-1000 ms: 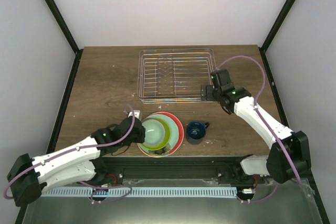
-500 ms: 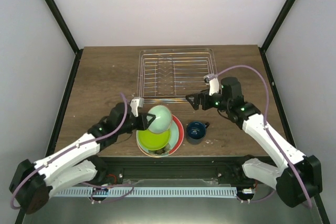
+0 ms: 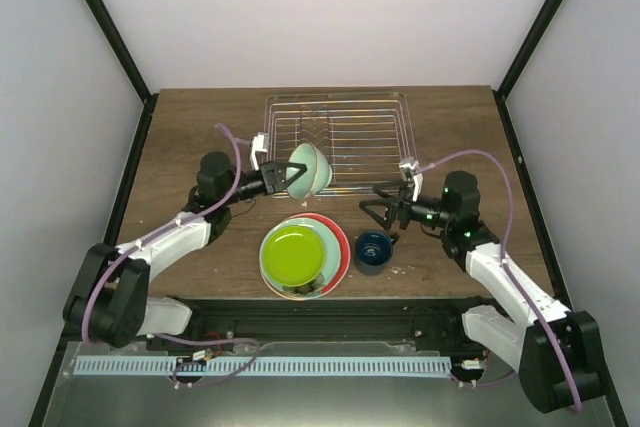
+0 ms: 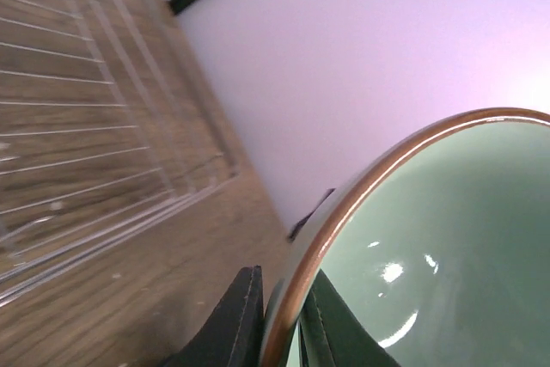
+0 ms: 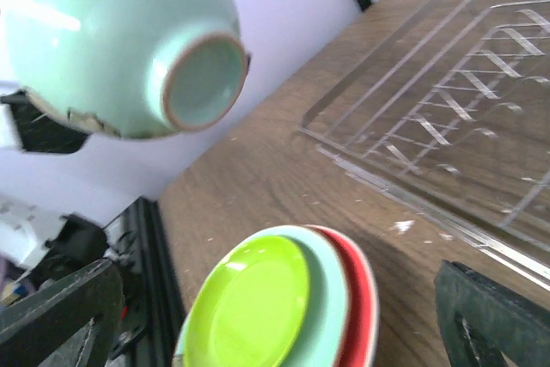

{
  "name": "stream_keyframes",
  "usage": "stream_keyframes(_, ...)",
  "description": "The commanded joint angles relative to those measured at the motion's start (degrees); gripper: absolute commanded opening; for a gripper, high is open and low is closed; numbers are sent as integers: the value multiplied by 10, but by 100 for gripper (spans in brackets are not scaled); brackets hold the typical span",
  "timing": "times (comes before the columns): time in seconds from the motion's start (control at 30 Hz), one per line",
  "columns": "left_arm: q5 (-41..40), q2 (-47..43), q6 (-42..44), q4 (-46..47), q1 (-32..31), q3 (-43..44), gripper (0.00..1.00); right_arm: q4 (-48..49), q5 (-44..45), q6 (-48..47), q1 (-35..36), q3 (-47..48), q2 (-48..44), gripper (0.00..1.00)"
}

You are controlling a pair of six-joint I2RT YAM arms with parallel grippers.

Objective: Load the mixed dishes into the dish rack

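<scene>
Fingers of the left arm pinch a pale mint-green ceramic bowl by its rim above the silver wire dish rack; right fingers gape wide.

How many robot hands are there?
2. The left gripper, over the dish rack's near edge, is shut on the mint-green bowl's rim. The right gripper hangs open between the rack and the blue mug.

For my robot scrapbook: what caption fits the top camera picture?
Left gripper holds the mint-green bowl by the dish rack; right gripper open.
</scene>
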Motion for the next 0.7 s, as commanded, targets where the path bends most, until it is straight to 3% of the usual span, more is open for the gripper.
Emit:
stream_keyframes(0.0,103,19,-101,248,-1,6,0,244,-122,96,-5,-55,4,100)
stream_keyframes(0.17,109,71,-220,455,-2,-39,0,419,-165,182,-5,-83,58,100)
stream_keyframes(0.27,104,110,-257,533,-11,-56,0,507,-175,230,-4,-88,92,100)
stream_keyframes(0.4,88,145,-255,559,-35,-60,0,563,-177,263,2,-77,125,100)
stream_keyframes(0.67,69,182,-250,570,-78,-38,0,536,-161,247,43,-38,156,96)
